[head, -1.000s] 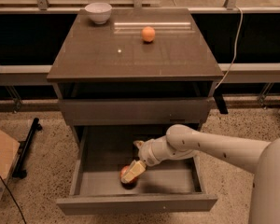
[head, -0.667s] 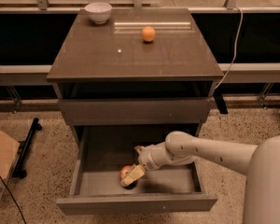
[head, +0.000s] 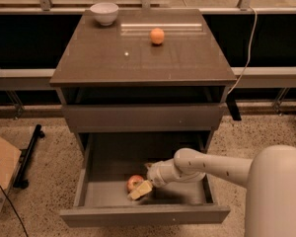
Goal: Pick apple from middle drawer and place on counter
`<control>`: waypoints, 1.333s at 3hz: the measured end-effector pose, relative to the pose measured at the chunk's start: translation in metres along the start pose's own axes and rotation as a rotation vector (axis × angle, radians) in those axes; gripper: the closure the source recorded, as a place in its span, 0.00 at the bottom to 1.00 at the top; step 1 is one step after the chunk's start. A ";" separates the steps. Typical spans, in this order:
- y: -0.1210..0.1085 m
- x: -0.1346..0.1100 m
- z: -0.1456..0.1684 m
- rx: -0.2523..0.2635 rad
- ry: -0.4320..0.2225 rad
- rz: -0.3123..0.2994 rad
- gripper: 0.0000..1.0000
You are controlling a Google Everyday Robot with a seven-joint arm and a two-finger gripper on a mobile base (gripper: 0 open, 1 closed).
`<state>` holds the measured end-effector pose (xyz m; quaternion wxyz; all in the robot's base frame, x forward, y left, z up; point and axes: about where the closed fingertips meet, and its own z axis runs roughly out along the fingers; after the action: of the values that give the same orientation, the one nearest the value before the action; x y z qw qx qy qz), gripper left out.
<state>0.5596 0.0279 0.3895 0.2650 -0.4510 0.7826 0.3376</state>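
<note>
Reaching into the pulled-out middle drawer (head: 106,163) from 3 o'clock, the white arm (head: 213,165) comes in low across the drawer's right wall, and the gripper (head: 140,191) sits down at the drawer floor near the front panel, a bit left of centre. The apple (head: 133,181), red with a yellow patch, lies on the drawer floor at the gripper's 11 o'clock, touching it or just beside it; contact unclear. The gripper is apart, not clamped on the apple. The apple is not lifted and looks to rest on the floor of the drawer. Above the open drawer is a closed drawer front (head: 143,116), same grey-brown, no handle. The counter (head: 138,65) on top is dark and glossy, with a white speck (head: 127,54) near its middle. An orange fruit (head: 157,35) sits on the counter at 1 o'clock from the speck, and a white bowl (head: 104,13) sits at the far-left corner, 11 o'clock. A white cable (head: 244,47) hangs right of the cabinet. A cardboard box (head: 0,174) is on the floor at 9 o'clock from the drawer, well apart.
</note>
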 end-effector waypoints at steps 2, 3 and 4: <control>0.002 0.018 0.010 -0.015 0.006 0.048 0.49; 0.006 0.017 0.007 -0.018 0.009 0.044 0.72; 0.010 -0.001 -0.009 -0.028 0.003 0.019 0.95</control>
<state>0.5506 0.0250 0.3988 0.2541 -0.4476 0.7824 0.3504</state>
